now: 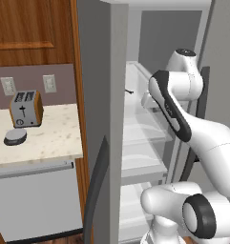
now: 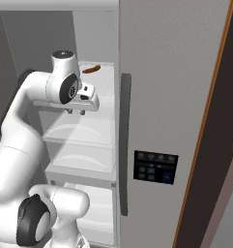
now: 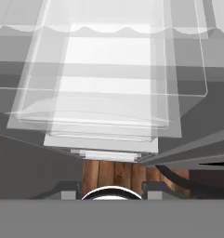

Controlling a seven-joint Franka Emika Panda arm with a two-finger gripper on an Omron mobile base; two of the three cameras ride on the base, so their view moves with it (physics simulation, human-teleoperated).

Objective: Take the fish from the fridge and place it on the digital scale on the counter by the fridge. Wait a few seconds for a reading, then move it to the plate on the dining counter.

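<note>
I'm parked right at the fridge (image 1: 111, 71), and its doors stand open on white inner shelves (image 1: 138, 126) and clear bins. The near door (image 2: 185, 72), on the fridge's right side, carries a dark control panel (image 2: 155, 167) and a long dark handle (image 2: 123, 145). To the left of the fridge runs a speckled beige worktop (image 1: 49, 138) under a wooden cabinet (image 1: 30, 28), with two wall outlets (image 1: 49, 83) behind it. An orange-sided toaster (image 1: 26, 108) stands on it, well clear of the fridge. The digital scale (image 1: 15, 137) sits just in front of the toaster, farther from the fridge, with its top bare. In the hand view, looking down past the stacked clear bins (image 3: 108, 93), I see a strip of wooden floor (image 3: 113, 172) at the foot of the fridge. The gripper (image 2: 76, 112) hangs in front of the fridge's shelves, over the floor. Its fingers (image 3: 67, 193) stand apart with nothing between them and touch nothing. On the upper fridge shelf, above the gripper, lies a brownish elongated thing (image 2: 91, 69). At that shelf's front a thin dark sliver (image 1: 129, 91) shows, too small for me to say whether it is the fish.
</note>
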